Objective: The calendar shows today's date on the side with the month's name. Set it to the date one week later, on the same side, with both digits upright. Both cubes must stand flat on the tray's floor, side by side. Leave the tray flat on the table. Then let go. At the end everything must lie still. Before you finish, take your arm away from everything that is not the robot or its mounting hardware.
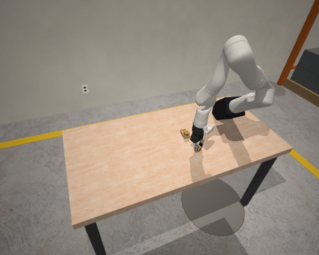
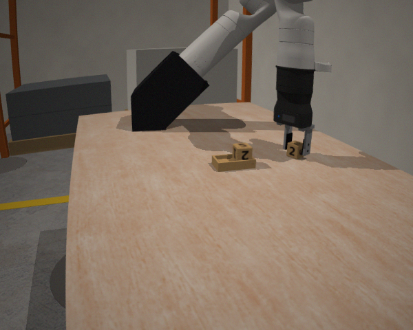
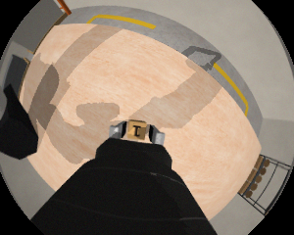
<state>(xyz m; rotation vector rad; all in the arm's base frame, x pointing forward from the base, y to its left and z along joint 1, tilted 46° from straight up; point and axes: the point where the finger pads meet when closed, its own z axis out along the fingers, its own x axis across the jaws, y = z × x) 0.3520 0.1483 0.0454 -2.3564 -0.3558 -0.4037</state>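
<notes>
A small wooden tray [image 2: 233,162] lies flat on the table; it also shows in the top view [image 1: 185,133]. One wooden cube [image 2: 242,151] stands in the tray's right half, a 2 on its near face. A second wooden cube [image 2: 294,149] rests on the table to the right of the tray, a 2 on its near face. My gripper [image 2: 295,146] points straight down, open, with a finger on each side of this second cube. In the wrist view the cube [image 3: 137,131] sits between the fingertips. In the top view the gripper [image 1: 198,147] hides most of it.
The arm's black base [image 2: 166,93] stands at the table's far end, behind the tray. A grey box [image 2: 58,104] and orange frame posts stand on the floor beyond the table.
</notes>
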